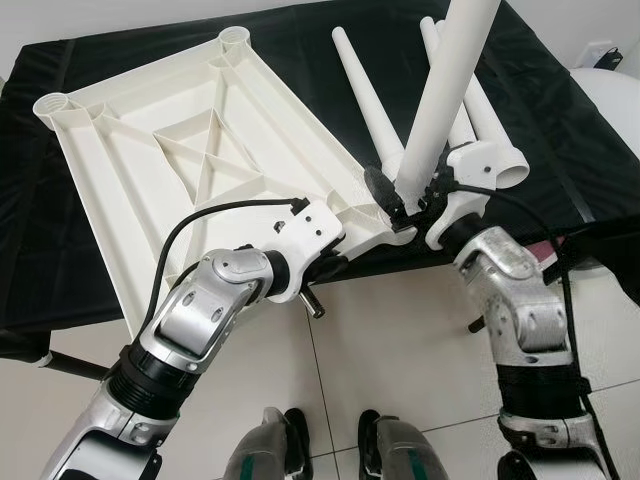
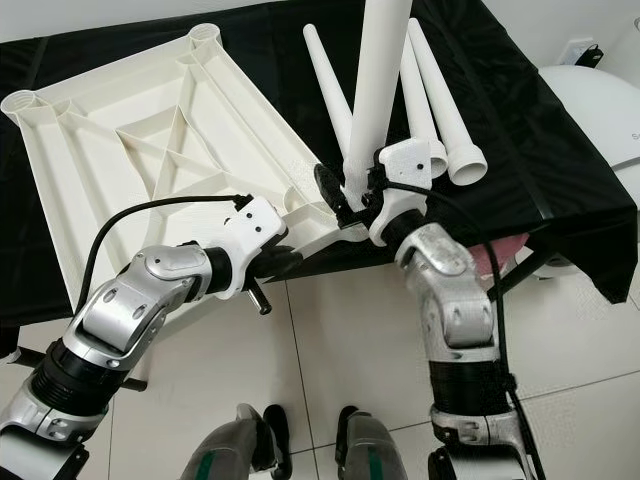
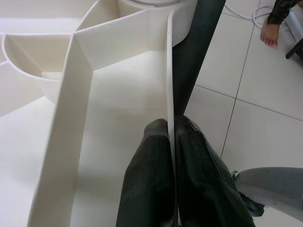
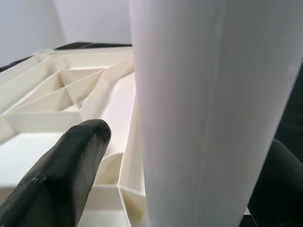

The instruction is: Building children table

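Our left arm bends across in front of us, and its left end effector (image 3: 171, 142) pinches the near rim of the upturned white tabletop (image 1: 190, 150) lying on the black-draped table (image 1: 560, 130). Our right arm reaches up, the right end effector (image 1: 405, 200) open around a white leg (image 1: 445, 90) standing upright at the tabletop's near corner. Three spare legs (image 2: 440, 110) lie beside it.

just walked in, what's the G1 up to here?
It's assembling a kids' table. The white ribbed plastic tabletop lies upside down on the black cloth. The left end effector pinches its near edge rib, while the right end effector is open around a white plastic tube leg upright at the near corner socket. Three spare white legs lie alongside.
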Controlling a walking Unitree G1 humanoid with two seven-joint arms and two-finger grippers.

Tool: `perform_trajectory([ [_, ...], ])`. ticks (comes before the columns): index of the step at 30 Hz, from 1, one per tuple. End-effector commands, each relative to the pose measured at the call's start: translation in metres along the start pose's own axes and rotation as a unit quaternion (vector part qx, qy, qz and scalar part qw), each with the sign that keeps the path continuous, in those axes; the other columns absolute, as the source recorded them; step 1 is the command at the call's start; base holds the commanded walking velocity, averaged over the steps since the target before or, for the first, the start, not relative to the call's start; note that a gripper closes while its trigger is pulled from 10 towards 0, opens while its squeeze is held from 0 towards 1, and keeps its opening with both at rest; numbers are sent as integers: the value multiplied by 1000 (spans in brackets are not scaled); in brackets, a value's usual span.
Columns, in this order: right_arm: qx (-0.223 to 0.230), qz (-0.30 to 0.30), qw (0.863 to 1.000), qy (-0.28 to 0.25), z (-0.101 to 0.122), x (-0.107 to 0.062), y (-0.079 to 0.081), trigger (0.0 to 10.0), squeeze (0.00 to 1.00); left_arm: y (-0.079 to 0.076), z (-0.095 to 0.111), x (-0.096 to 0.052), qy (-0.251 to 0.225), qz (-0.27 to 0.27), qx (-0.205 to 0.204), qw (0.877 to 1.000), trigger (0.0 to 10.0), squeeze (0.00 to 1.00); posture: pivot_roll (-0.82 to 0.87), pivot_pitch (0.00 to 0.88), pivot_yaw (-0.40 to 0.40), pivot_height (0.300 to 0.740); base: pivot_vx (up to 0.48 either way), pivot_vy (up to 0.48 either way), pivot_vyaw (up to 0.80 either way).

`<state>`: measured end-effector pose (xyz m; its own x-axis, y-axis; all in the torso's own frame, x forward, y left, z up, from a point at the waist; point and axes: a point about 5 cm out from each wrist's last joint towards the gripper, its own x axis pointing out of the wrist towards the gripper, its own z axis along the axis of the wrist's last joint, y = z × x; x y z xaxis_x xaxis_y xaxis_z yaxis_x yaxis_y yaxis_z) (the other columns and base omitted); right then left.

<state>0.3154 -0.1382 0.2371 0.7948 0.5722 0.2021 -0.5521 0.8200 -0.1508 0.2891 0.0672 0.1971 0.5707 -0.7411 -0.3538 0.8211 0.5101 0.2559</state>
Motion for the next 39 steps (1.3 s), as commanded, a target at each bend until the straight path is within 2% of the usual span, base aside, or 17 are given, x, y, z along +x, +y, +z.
perform_trajectory([
  [1,1,27,1000,3,-1,-2,-5,10000,0,6,7,-5,-16,24,5,1000,10000,0,-84,216,51,740,0,0,0],
  [2,1,27,1000,3,-1,-2,-5,10000,0,6,7,-5,-16,24,5,1000,10000,0,-84,216,51,740,0,0,0],
  [3,-5,40,999,15,0,-5,-22,10000,0,6,7,-5,-17,25,4,1000,10000,0,-84,216,51,740,0,0,0],
  [5,-10,48,999,23,1,-7,-35,10000,0,6,7,-5,-17,27,3,999,10000,0,-86,215,48,740,0,0,0],
  [9,-27,57,997,34,2,-8,-46,10000,0,6,8,-5,-19,27,2,999,10000,0,-86,215,48,740,0,0,0],
  [20,-16,108,993,41,-5,-10,-47,10000,0,6,7,-4,-20,27,2,999,10000,0,-95,202,43,740,0,0,0],
  [21,-12,117,992,42,-7,-9,-47,7765,0,6,7,-4,-19,27,3,999,10000,0,-95,202,43,740,0,0,0],
  [23,-10,121,992,41,-8,-9,-47,7765,0,6,7,-4,-19,27,3,999,10000,0,-94,200,45,740,0,0,0],
  [24,-8,125,991,38,-8,-9,-46,1529,0,6,7,-4,-19,26,3,999,10000,0,-95,199,46,740,0,0,0],
  [26,-7,130,991,36,-8,-8,-46,1529,0,6,7,-4,-18,26,3,999,10000,0,-95,199,46,740,0,0,0],
  [27,-12,127,991,35,-8,-8,-46,0,0,5,6,-4,-18,25,4,1000,10000,0,-93,198,47,740,0,0,0],
  [28,-14,128,991,33,-8,-7,-46,4980,0,6,6,-4,-17,25,3,1000,10000,0,-94,197,48,740,0,0,0],
  [29,-14,128,991,33,-8,-7,-46,4980,0,6,6,-4,-17,25,3,1000,10000,0,-94,197,48,740,0,0,0],
  [30,-14,127,991,28,-7,-5,-47,10000,0,6,6,-4,-16,26,2,1000,10000,0,-93,199,48,740,0,0,0],
  [39,-4,154,988,13,-8,2,-41,10000,0,7,9,-5,-19,27,-3,999,10000,0,-90,205,48,740,0,0,0],
])
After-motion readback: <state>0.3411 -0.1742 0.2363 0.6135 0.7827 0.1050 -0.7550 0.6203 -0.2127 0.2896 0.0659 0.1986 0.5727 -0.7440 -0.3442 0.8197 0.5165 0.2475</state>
